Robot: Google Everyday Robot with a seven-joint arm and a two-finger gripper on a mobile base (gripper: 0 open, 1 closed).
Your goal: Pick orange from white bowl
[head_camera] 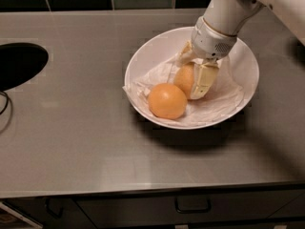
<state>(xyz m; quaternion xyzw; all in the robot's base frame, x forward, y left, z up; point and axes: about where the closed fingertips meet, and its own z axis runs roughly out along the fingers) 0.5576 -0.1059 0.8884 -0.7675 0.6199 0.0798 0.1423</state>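
The white bowl (143, 56) lined with crumpled white paper sits on the steel counter, right of centre. Two fruits lie in it. The duller orange (183, 78) is at the middle of the bowl. A brighter, rounder orange fruit (167, 100) lies in front of it to the left, touching it. My gripper (190, 80) reaches down into the bowl from the upper right. Its cream fingers (204, 80) stand on either side of the duller orange, open and not gripping it. The far finger is partly hidden behind the fruit.
A dark round opening (19, 63) is set in the counter at the far left, with a thin cable (4, 104) below it. Dark tiles run along the back wall. A drawer handle (193, 206) shows below the counter's front edge.
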